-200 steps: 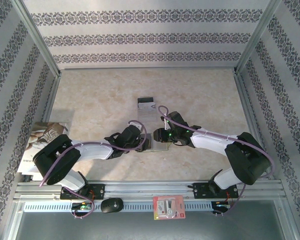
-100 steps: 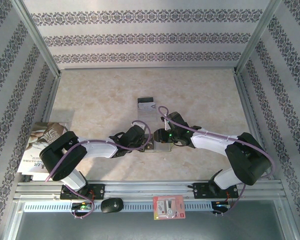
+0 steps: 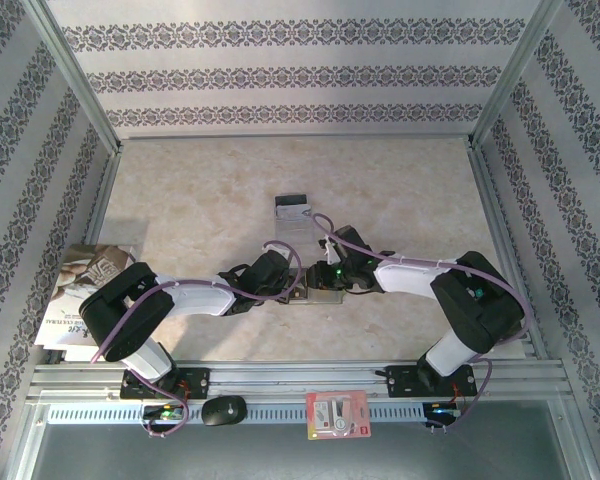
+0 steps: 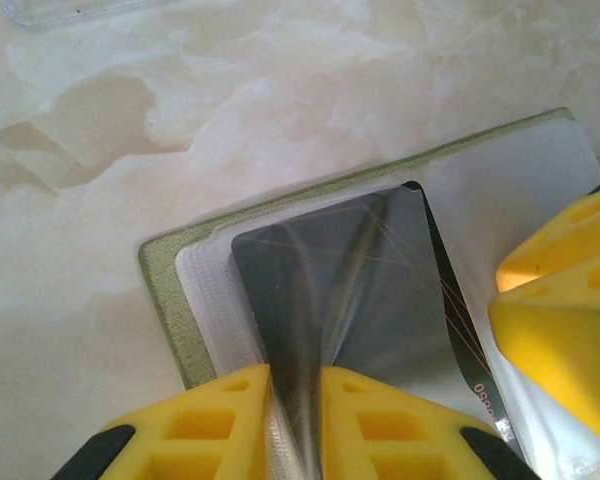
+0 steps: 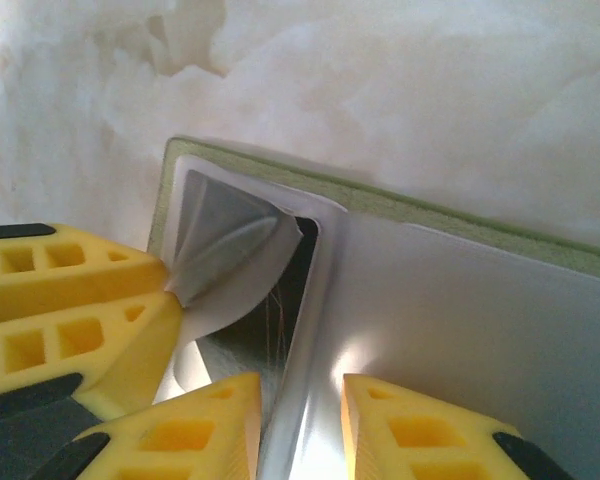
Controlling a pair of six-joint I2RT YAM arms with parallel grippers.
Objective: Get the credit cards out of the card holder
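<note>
- The card holder (image 4: 165, 290) lay open and flat on the marble-patterned table (image 3: 180, 200), a little below the middle of the top view, with both grippers meeting over it.
- The left gripper (image 4: 295, 390) was clenched on the translucent pocket flap (image 5: 230, 250). In the right wrist view its fingers (image 5: 80, 300) nipped that flap and pulled it up into a peak off the holder.
- The right gripper (image 5: 302, 400) had its fingers apart on either side of a thin silver edge (image 5: 302, 330) at the pocket mouth. A gap showed beside that edge, so I judged it not yet clamped. Whether the edge was a card or a pocket layer I could not tell.
- A dark credit card (image 4: 350, 290) sat inside the pocket at the centre of the left wrist view. Its long axis ran from the upper middle of that frame down toward the lower right. One short end was tucked toward the holder's olive border and the other pointed toward the fingers.
- The holder's own long axis crossed the card's, running left to right and rising toward the upper right of that view.
- A clear plastic box with a black end (image 3: 292, 207) lay above the grippers in the top view, well apart from the holder.
- The step in hand, as I judged it, was opening the pocket to free the next card. The next move called for the right fingers to close on the card alone, not the plastic. They would then draw it out of the mouth along its long axis, with the left holding the flap up.
</note>
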